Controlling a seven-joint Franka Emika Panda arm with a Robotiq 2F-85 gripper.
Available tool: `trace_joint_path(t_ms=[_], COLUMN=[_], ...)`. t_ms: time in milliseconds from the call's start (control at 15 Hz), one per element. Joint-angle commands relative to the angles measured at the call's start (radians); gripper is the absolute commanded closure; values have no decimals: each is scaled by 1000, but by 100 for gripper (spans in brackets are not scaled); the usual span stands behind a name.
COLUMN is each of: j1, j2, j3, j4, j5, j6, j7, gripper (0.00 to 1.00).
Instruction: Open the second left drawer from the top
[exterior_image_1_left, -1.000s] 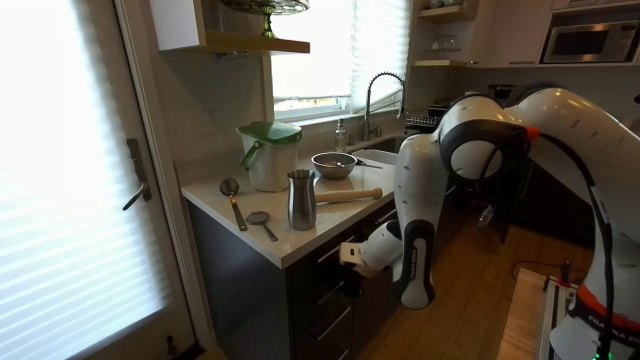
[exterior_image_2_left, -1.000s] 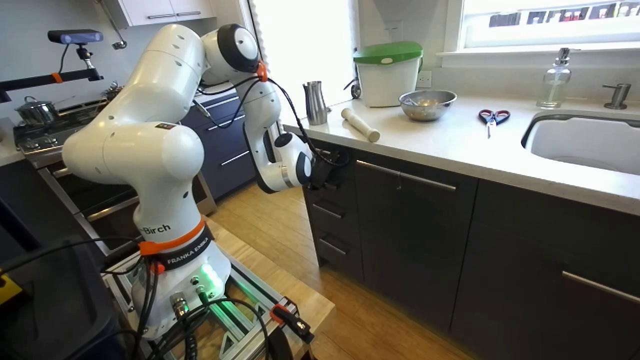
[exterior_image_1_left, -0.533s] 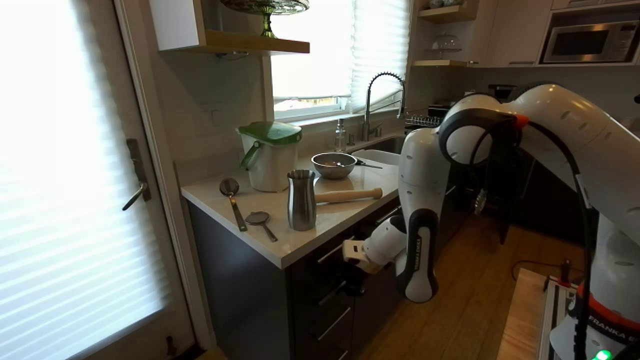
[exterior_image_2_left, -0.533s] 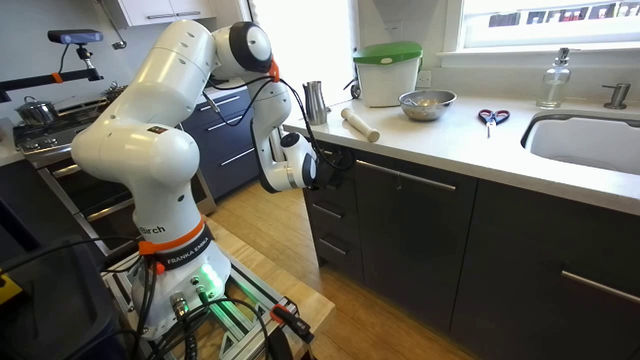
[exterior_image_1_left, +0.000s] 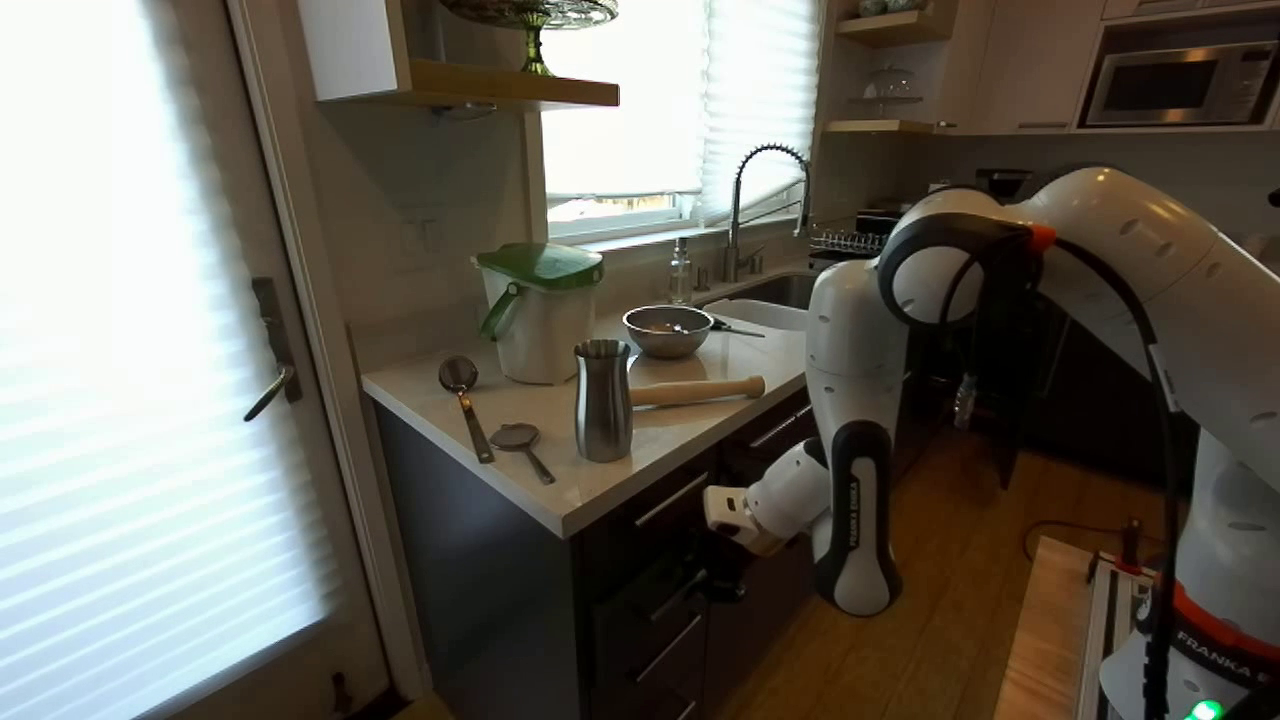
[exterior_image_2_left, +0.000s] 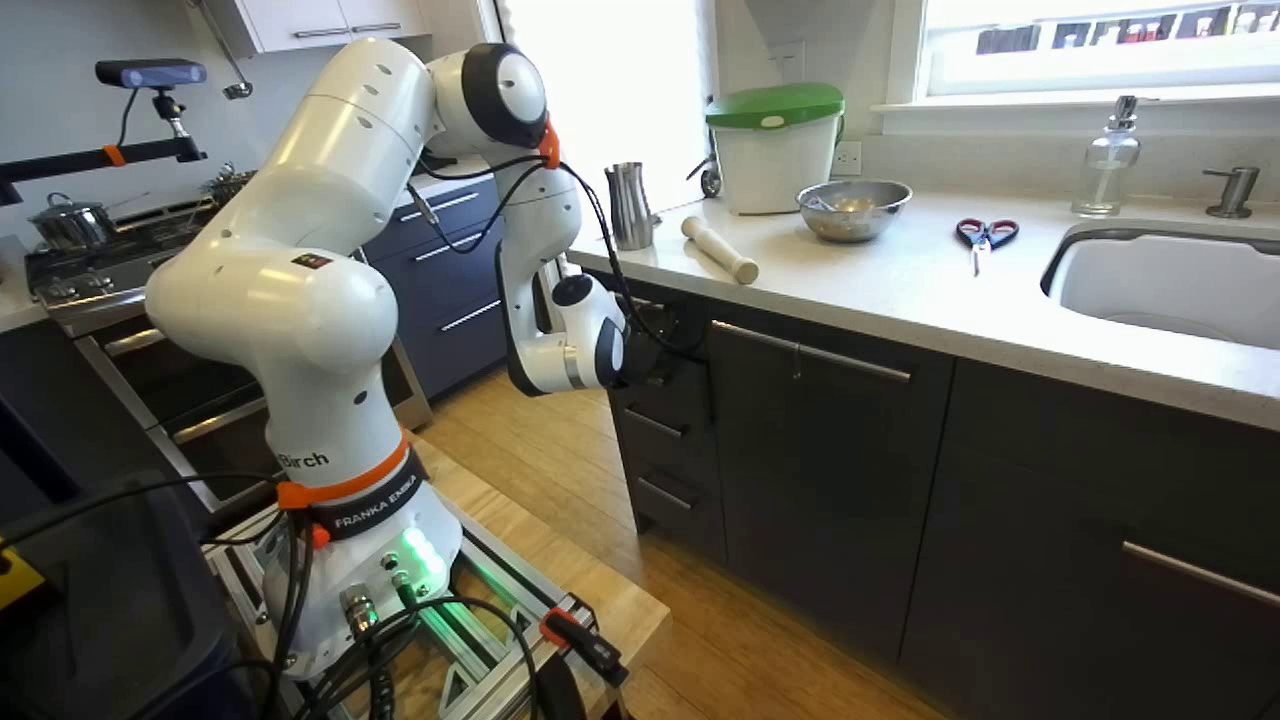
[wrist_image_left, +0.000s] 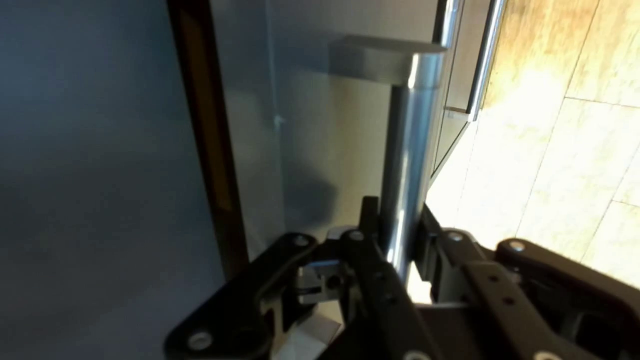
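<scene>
The second drawer from the top has a dark flat front that stands slightly out from the stack. Its slim silver bar handle runs upright through the wrist view. My gripper is shut on this handle, with one finger on each side of the bar. A narrow dark gap with a brown strip shows between this drawer front and the front above it. In both exterior views the gripper is dark against the cabinet and covers part of the handle. The inside of the drawer is hidden.
The top drawer's handle is just above the gripper, and a lower drawer is below. The countertop overhangs, carrying a steel cup, a wooden rod and a bowl. A wide panel adjoins the drawers.
My gripper has moved back from the cabinet, rightward in an exterior view. The second drawer front and its handle have come out a little with it.
</scene>
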Motion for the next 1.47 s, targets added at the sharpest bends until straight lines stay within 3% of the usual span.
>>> trace_joint_path(t_ms=[0,533,600,667,1133,1400], j1=[22,34,32,36,23,35], j2=[-41,-120,-124,-127,-168,-175], j3=[49,107,114,119,156,171], j4=[-171,-460,-473,-482,-480,-476], j5=[-19,35,46,66,46,60], j6=[-4,48,49,45,-84,-117], j7=[-14,-67,-76,-80,-81,-82], gripper=[95,95,72,59,5,0])
